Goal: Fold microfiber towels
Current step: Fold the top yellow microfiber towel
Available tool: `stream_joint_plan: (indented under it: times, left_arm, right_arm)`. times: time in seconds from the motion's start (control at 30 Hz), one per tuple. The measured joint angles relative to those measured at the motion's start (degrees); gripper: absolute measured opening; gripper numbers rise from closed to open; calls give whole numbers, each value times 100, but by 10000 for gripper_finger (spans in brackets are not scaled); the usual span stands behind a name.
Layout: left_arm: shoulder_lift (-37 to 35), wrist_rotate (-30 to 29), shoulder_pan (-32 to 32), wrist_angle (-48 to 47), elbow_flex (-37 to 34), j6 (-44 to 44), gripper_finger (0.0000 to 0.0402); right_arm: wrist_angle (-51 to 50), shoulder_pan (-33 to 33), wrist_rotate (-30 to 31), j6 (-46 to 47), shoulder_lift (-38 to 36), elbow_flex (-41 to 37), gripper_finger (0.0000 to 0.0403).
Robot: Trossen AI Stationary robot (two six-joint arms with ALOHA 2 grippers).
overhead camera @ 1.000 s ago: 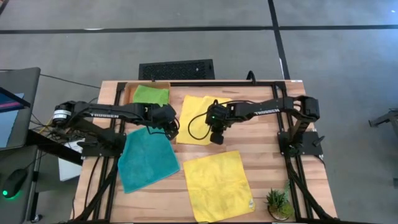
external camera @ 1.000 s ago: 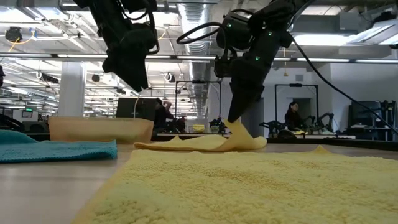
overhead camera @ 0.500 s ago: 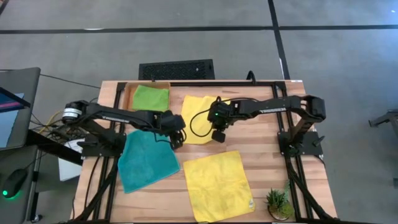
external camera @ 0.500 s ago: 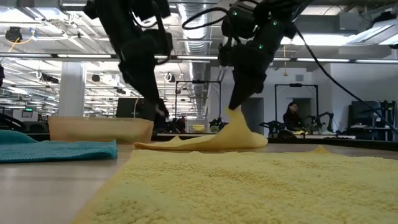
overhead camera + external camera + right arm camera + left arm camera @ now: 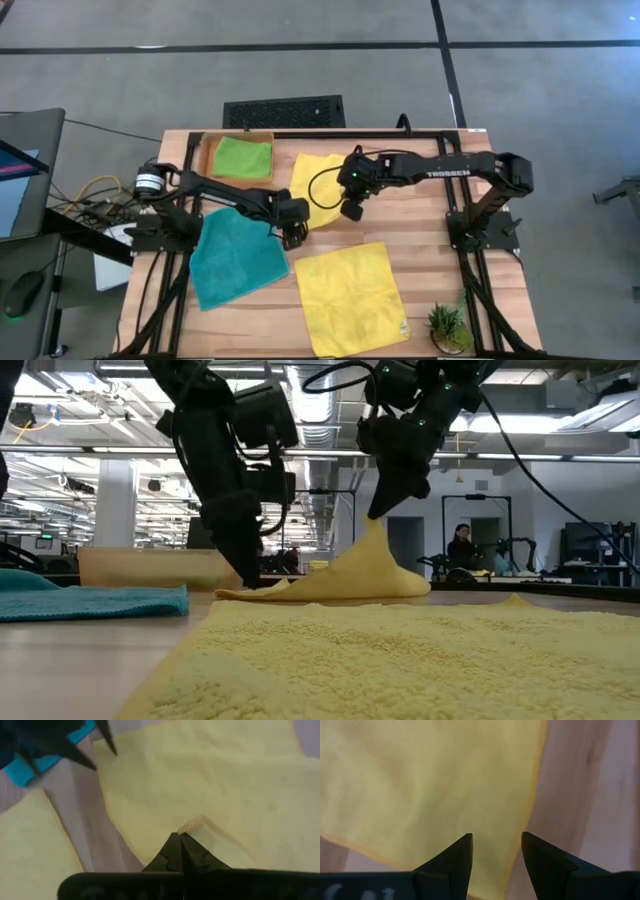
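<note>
Four towels lie on the wooden surface (image 5: 430, 230): two yellow, one teal, one lime green. The lime green towel (image 5: 242, 157) sits in the orange tray (image 5: 209, 150) at the far left corner; the teal towel (image 5: 235, 256) lies flat on the left side; one yellow towel (image 5: 350, 297) lies flat near the front edge, beside a small potted plant (image 5: 447, 327). The other, the far yellow towel (image 5: 318, 186), is mid-surface. The right end effector (image 5: 351, 212) is pinched fully shut on a fold of it, pulled up into a peak (clear in the low view). The left end effector (image 5: 293, 240) stands open, fingers (image 5: 457, 857) straddling that towel's near corner. Bare wood lies between the two yellow towels
</note>
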Motion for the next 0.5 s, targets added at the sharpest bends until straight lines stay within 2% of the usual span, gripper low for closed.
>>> stream_joint_plan:
  times: [0.3,0.5]
  left_arm:
    - [93,-276,-127,58,3,-12,162]
    - [173,-1031,-145,-57,2,-499,162]
  right_arm:
    - [73,-455,61,17,-46,55,1]
    - [52,-613,59,-180,-46,180,0]
